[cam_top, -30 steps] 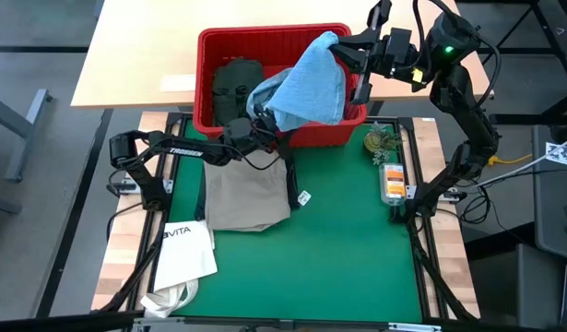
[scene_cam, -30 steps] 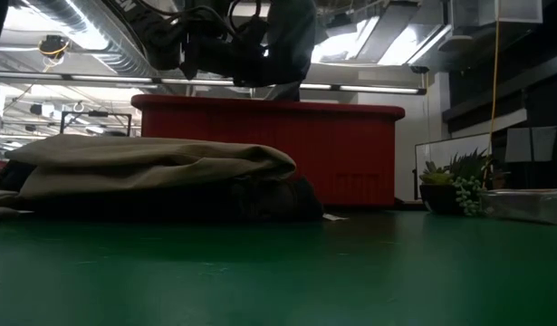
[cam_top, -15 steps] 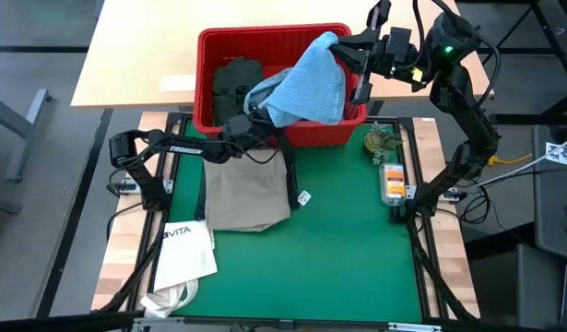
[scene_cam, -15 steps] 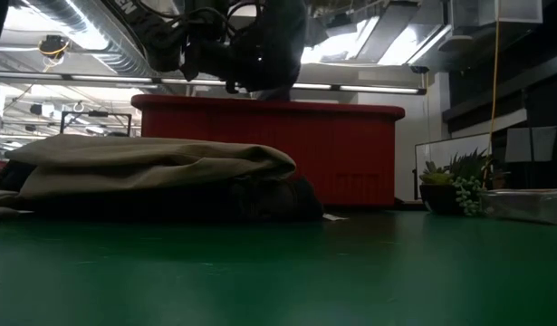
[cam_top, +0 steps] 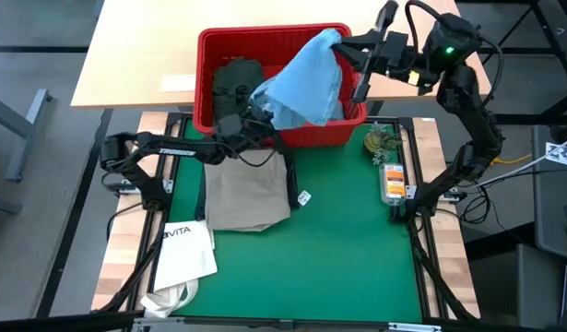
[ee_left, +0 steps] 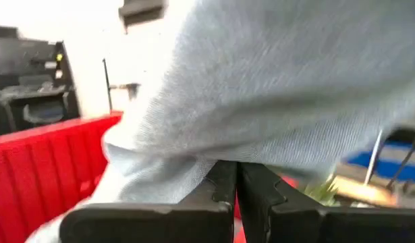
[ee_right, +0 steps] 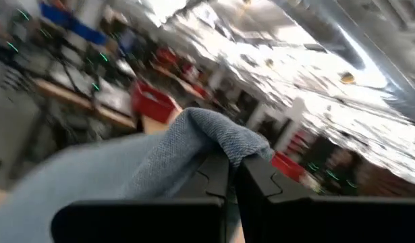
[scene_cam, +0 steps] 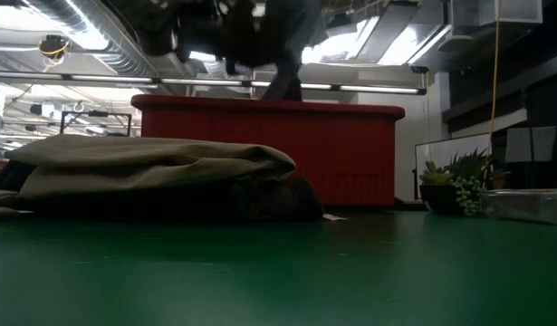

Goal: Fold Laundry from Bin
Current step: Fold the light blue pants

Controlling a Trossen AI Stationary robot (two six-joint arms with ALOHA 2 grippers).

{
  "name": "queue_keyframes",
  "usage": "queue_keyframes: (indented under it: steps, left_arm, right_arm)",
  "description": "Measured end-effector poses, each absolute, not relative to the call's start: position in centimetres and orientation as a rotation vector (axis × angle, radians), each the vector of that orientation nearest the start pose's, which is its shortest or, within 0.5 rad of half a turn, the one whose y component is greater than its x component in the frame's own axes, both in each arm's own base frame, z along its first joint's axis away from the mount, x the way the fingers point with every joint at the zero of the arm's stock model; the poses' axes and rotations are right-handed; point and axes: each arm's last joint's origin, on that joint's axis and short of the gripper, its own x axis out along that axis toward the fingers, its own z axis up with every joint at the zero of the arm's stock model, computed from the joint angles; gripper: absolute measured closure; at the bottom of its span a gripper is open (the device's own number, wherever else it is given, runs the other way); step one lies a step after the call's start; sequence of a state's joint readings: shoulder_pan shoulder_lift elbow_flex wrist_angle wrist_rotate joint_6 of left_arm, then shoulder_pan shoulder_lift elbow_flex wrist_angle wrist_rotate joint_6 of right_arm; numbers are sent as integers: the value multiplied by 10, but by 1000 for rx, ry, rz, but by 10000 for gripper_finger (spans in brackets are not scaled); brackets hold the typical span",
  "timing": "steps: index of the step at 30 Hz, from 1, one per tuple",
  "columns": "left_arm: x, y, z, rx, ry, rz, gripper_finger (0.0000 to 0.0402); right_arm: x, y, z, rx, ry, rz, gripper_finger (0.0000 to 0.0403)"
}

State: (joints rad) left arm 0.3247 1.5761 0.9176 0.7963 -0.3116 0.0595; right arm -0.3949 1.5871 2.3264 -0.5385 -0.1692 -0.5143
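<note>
1. Green mat (cam_top: pixel 348 249) covers the worktable; a pale wooden table sits behind it, carrying the red bin (cam_top: pixel 209 46). Ceiling lights and ducting show beyond in the low view.

2. Far left, near edge: white tote bag (cam_top: pixel 186 251), lying flat, not part of the job.

3. Left of centre on the mat: khaki trousers (cam_top: pixel 246 195), out of the bin and lying in a rough rectangle. I judge them folded or nearly so; the low view shows a low, layered heap with a dark garment under the front edge, which I cannot identify.

4. My left gripper (cam_top: pixel 255 118) reaches over the bin's near wall. Jaws are clenched on the lower edge of the light blue jeans (cam_top: pixel 306 83); in the left wrist view the fingertips meet with pale cloth bunched right at them.

5. In the bin's left half: a dark green piece (cam_top: pixel 232 81), untouched.

6. My right gripper (cam_top: pixel 349 48) hangs above the bin's right rear corner, jaws clamped on the upper edge of the same blue garment, which is draped between my two grips and lifted partly clear of the bin.

7. Right edge of the mat: a small plant (cam_top: pixel 380 140) and an orange-topped box (cam_top: pixel 392 182), well apart from the work.

8. Progress, my estimate: early. At least two garments out, one held in the air, at least one left inside. Spreading and folding the blue jeans remain.
</note>
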Motion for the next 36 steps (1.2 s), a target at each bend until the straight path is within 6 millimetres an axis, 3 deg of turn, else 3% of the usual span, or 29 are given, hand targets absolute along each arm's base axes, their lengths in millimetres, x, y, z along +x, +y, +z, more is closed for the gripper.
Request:
queue_keyframes:
  steps: [7,12,17,22,29,36]
  left_arm:
    - [295,103,331,39,-307,549,401]
    - [278,94,374,-24,-463,426,401]
    - [272,86,415,-22,-583,293,401]
    - [272,77,446,-17,-588,230,401]
    - [273,66,471,-30,-511,187,401]
    - [281,48,465,-74,-404,73,401]
  right_arm:
    - [221,-113,589,-637,64,-486,391]
    - [218,-124,576,-636,223,-506,391]
    - [219,-131,559,-603,386,-484,391]
    - [219,-133,543,-646,584,-488,391]
    - [221,-137,525,-655,786,-481,391]
    - [226,-140,516,-640,854,-451,381]
